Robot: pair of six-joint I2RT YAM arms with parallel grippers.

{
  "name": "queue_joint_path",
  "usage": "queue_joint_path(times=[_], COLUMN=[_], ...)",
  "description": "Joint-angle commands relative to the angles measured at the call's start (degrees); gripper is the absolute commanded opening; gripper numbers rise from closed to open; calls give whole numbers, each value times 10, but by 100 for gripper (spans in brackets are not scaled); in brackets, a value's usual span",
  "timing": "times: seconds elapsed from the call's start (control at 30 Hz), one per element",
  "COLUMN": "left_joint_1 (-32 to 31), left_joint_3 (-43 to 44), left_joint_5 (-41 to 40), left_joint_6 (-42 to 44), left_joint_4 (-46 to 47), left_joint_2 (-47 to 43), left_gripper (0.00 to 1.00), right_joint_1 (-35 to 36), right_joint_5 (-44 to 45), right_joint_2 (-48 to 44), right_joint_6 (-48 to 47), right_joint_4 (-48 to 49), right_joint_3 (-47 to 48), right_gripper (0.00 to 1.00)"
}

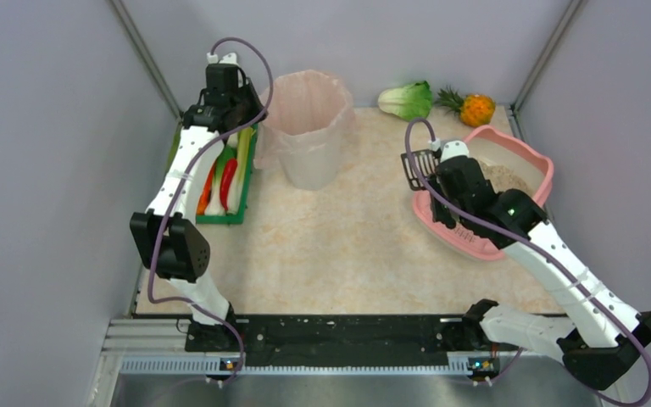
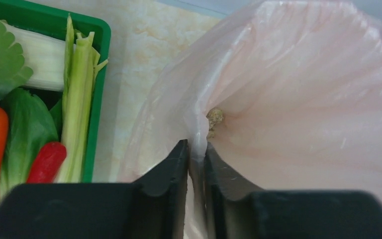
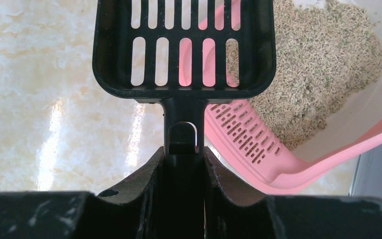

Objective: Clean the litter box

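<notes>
The pink litter box sits at the right, tilted, with beige litter heaped in it and a slotted strip along its rim. My right gripper is shut on the handle of a black slotted scoop, which is empty and held just left of the box, over the rim and table. In the top view this gripper holds the scoop beside the box. My left gripper is shut on the pink liner at the left rim of the white bin. A small beige clump lies inside the liner.
A green tray of vegetables stands left of the bin, close under the left arm; its rim shows beside the liner. A lettuce and a small pineapple lie at the back. Walls close in both sides.
</notes>
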Motion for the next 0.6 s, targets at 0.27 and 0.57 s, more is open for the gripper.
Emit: queue_joint_path(times=[0.27, 0.57], left_joint_1=[-76, -177], left_joint_3=[101, 127], left_joint_5=[-36, -36], left_joint_6=[87, 76], left_joint_4=[-86, -117], left_joint_2=[-10, 3], left_gripper=[0, 0], right_joint_1=[-7, -61], right_joint_5=[81, 60], right_joint_2=[-2, 3], right_joint_6=[19, 30], right_joint_4=[-24, -53], right_joint_3=[19, 15], right_gripper=[0, 0])
